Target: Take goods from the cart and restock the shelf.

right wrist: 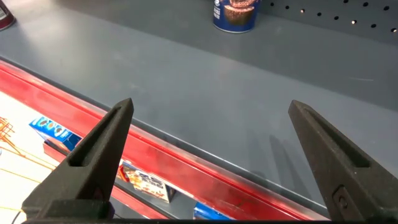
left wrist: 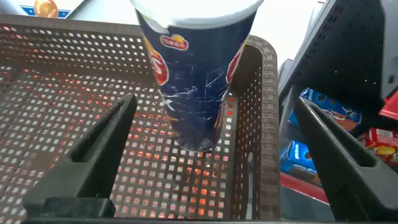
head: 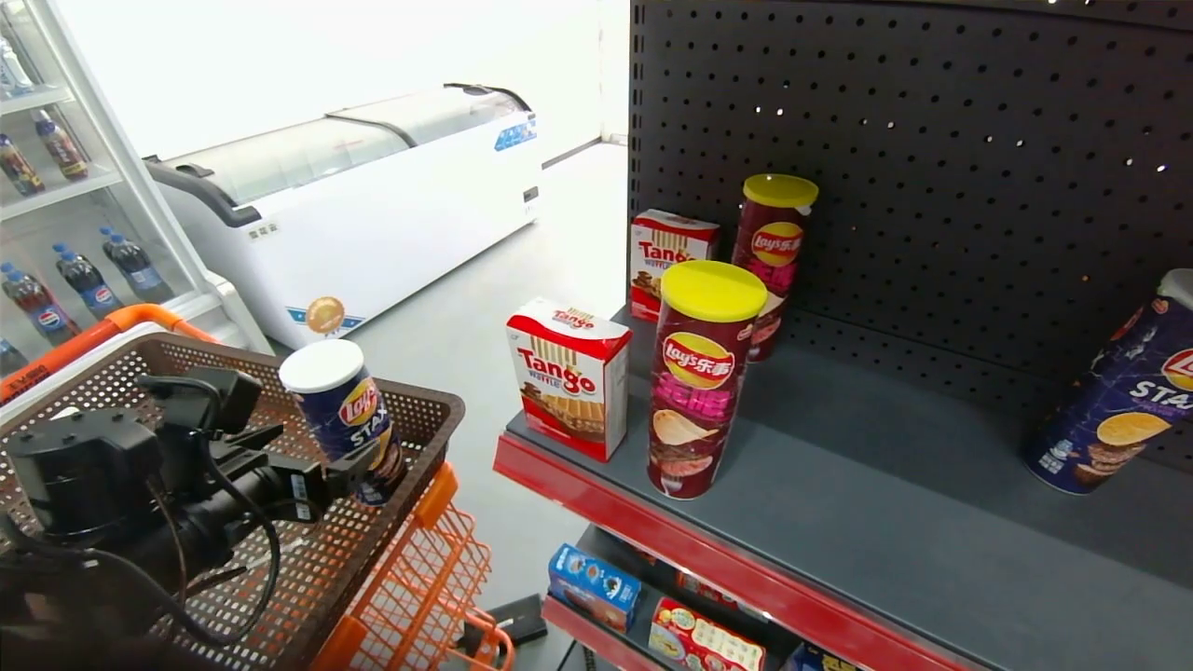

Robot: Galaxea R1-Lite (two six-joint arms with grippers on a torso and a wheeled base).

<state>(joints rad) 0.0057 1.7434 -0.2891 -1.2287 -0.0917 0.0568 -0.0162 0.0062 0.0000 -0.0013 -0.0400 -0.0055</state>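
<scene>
Head view: dark grey shelf [head: 839, 485] with a red front lip runs from 6 to 3 o'clock, backed by a black pegboard [head: 932, 140] at 1 o'clock. Pale floor [head: 485, 308] fills the centre. White chest freezer [head: 373, 214] at 11 o'clock, glass-door cooler [head: 65, 186] with bottles at 9–10 o'clock.

Shelf stock sits at the left end: front wafer box [head: 569, 382] right at the lip, front maroon can [head: 701, 382] with yellow lid just beside it. Rear wafer box [head: 666, 256] and rear maroon can [head: 774, 252] stand behind them near the pegboard. Second blue can [head: 1114, 401] at 3 o'clock is upright, in front of the pegboard. Wide bare deck lies between the maroon cans and that can, open to the lip. Lower shelf at 6 o'clock holds small boxes [head: 594, 582].

Cart [head: 438, 410] at 8 o'clock: brown mesh basket on an orange frame, near the shelf's left end with a floor gap between. Inside it, blue can [head: 347, 410] with a white lid, roughly upright, close to the basket's rim on the shelf side.

Left gripper [left wrist: 214, 106] is in the basket, fingers spread wide either side of the blue can's lower body, with gaps on both sides, no contact seen. Right gripper [right wrist: 211, 106] hangs over the bare shelf deck near the red lip, fingers wide, holding nothing.
</scene>
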